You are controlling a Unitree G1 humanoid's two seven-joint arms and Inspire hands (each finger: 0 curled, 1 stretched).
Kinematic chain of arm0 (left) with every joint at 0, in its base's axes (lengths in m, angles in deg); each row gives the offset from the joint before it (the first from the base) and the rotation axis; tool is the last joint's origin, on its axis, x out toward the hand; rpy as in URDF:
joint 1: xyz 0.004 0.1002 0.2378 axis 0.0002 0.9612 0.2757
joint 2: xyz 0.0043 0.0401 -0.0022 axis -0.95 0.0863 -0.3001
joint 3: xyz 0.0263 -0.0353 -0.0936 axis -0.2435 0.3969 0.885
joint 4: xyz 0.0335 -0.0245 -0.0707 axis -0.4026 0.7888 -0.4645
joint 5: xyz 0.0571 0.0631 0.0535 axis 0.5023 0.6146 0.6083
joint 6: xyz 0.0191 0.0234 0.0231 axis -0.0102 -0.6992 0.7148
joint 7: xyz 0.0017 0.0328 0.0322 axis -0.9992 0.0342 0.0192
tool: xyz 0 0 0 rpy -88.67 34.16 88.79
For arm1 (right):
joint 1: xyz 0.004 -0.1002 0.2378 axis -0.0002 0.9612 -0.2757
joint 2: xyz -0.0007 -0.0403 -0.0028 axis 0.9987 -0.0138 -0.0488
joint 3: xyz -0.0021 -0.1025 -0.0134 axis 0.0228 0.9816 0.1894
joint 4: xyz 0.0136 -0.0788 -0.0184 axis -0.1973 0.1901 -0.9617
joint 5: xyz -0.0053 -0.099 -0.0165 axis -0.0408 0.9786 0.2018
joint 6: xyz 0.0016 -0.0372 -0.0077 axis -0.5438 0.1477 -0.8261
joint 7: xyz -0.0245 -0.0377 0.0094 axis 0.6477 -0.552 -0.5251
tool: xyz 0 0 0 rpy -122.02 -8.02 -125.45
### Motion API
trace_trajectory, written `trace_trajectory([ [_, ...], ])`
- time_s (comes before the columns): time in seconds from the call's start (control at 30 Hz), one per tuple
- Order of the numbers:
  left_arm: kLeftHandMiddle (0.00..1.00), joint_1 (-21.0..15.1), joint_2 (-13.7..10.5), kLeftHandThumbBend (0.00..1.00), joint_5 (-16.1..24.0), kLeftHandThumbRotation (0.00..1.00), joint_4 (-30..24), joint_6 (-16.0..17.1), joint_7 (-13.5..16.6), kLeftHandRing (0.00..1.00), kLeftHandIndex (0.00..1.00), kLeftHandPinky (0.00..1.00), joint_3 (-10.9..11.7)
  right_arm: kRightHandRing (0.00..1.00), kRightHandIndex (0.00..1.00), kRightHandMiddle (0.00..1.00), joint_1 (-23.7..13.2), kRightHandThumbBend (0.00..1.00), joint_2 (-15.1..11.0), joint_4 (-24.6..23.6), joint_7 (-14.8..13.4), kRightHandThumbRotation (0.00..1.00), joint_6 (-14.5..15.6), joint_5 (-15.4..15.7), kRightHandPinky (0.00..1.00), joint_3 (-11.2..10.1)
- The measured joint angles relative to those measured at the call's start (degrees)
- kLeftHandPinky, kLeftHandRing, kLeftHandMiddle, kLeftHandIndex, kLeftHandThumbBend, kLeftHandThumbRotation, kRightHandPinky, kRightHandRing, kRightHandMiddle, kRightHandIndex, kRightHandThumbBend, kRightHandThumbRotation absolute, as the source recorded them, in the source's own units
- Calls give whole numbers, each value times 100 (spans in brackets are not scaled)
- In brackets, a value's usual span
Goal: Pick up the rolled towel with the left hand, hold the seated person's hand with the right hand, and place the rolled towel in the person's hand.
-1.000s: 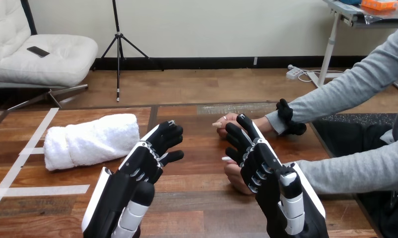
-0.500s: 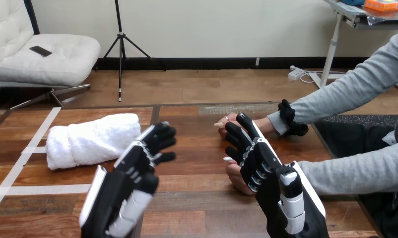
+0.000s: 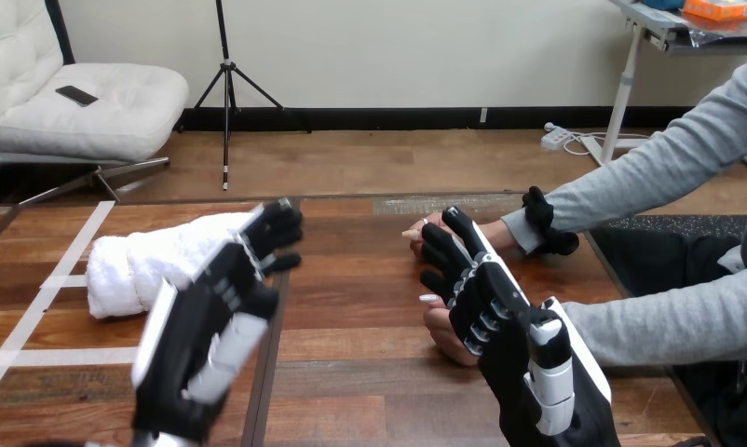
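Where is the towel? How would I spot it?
Look at the wooden table, on its left side near the white tape lines. The rolled towel lies there, partly behind the left robot hand. It is the only fluffy white roll there.

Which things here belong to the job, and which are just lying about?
Job: rolled towel, robot's left hand, right hand, the person's nearer hand and farther hand.
Lying about: white tape strips on the wooden table.
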Motion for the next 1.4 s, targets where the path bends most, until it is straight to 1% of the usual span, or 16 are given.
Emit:
trace_trajectory([
  [0.13, 84, -251, -56, 77, 119, 83, 236, 69, 57, 83, 82, 74, 101, 100, 100, 97, -23, 94, 3, 36, -1, 100, -35, 0, 100, -14],
  [0.3, 84, -554, -133, 81, 326, 85, 501, 80, 164, 84, 83, 75, 218, 100, 100, 96, -60, 94, 3, 112, -1, 100, -68, 0, 100, -30],
  [0.47, 86, -826, -192, 81, 515, 86, 749, 82, 259, 85, 84, 77, 305, 100, 100, 96, -86, 94, 3, 176, -3, 100, -68, -1, 100, -41],
  [0.7, 88, -1144, -358, 82, 688, 86, 1034, 42, 293, 89, 85, 82, 322, 100, 100, 96, -106, 92, 2, 233, 13, 100, -105, -2, 100, -52],
  [0.83, 89, -1337, -464, 85, 781, 87, 1200, -25, 312, 90, 86, 85, 326, 100, 100, 96, -121, 92, 2, 254, 35, 100, -121, -18, 100, -59],
  [1.2, 90, -1859, -798, 88, 1360, 89, 1705, -195, 615, 91, 87, 89, 348, 99, 99, 96, -151, 92, 3, 283, 56, 100, -180, -35, 100, -66],
  [1.4, 90, -2169, -966, 90, 1517, 88, 2065, -241, 757, 91, 87, 88, 356, 99, 99, 96, -176, 92, 2, 300, 55, 100, -187, -38, 100, -71],
])
